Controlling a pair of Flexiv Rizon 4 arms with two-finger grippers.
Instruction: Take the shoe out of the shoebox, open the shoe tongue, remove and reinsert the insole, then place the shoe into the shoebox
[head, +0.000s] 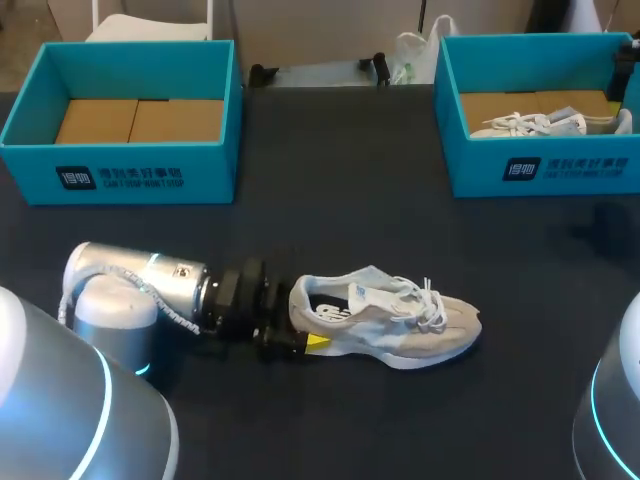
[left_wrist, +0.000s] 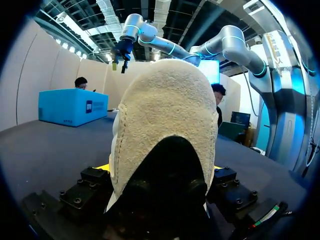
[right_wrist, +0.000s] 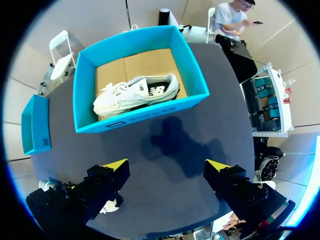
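Shoe (head: 390, 322): out of the box, on the dark worktop (head: 350, 220), near the middle. Heel to the left, toe to the right, white laces on top.
Left gripper (left_wrist: 157, 169): right at the heel of the shoe, pinching it from both sides. Yellow tips peeking out on each side of the heel.
Left arm (head: 140, 285): in from the near left, low over the worktop, pointing at the shoe.
Right gripper (right_wrist: 167, 165): fingers spread wide, holding nothing. Up above the worktop, just on the near side of the right shoebox (right_wrist: 145, 112), well apart from the shoe.
Left shoebox (head: 120, 170): blue, open, at the far left. Brown card floor showing.
Right shoebox: blue, open, at the far right, with a second shoe (right_wrist: 135, 95) lying inside, white and grey.
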